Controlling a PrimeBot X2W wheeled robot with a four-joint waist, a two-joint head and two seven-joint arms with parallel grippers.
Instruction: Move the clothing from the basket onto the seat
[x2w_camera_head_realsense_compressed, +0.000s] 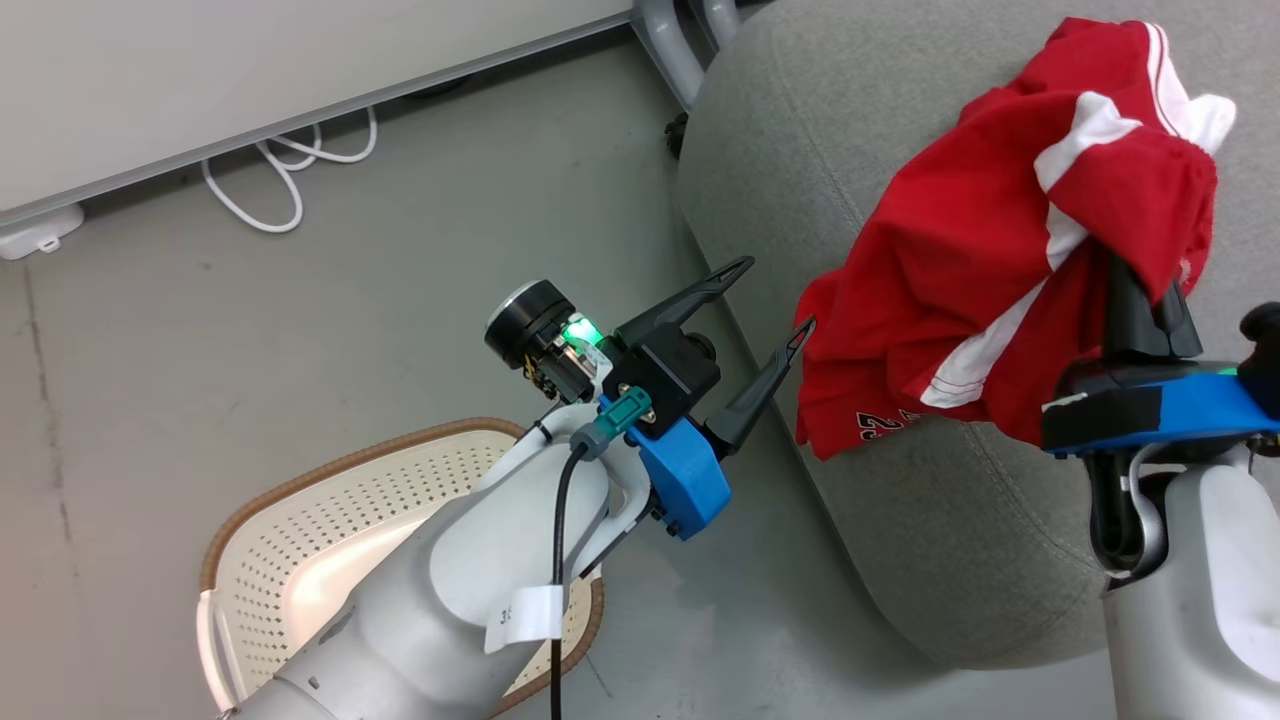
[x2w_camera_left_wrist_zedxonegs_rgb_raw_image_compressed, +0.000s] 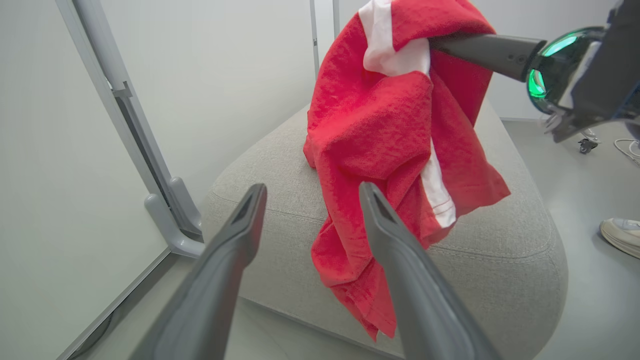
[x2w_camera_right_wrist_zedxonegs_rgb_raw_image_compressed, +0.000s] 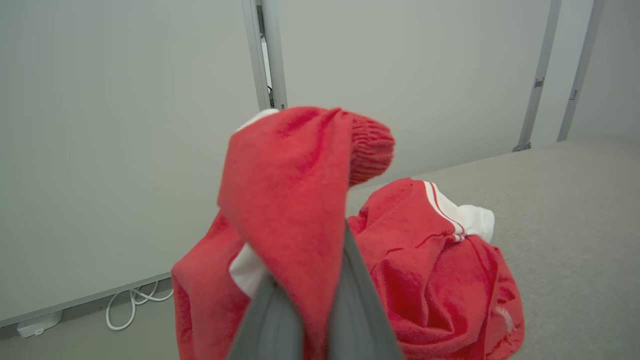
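- Seat (x2w_camera_head_realsense_compressed: 760, 140): big, grey, rounded, at the right of the head view. Goal of the step in hand, judged to be the delivery, close to its end.
- Basket (x2w_camera_head_realsense_compressed: 290, 560): on the floor at lower left, well apart from the load, half hidden by the left arm (x2w_camera_head_realsense_compressed: 470, 600). No red in the part on show.
- Clothing (x2w_camera_head_realsense_compressed: 980, 220): one red-and-white bundle, held up over the near side of the Seat. Partly resting on top of it, by the look of the right wrist view, with the lower edge hanging past the side.
- Right gripper (x2w_camera_head_realsense_compressed: 1135, 300): clamped on a fold of the Clothing, fingers buried in cloth.
- Left gripper (x2w_camera_head_realsense_compressed: 780, 292): spread wide, holding nothing, just beside that hanging edge.
- Next, probably: carry further in over the Seat, lower, let go. Otherwise, risk of a slide off the side.
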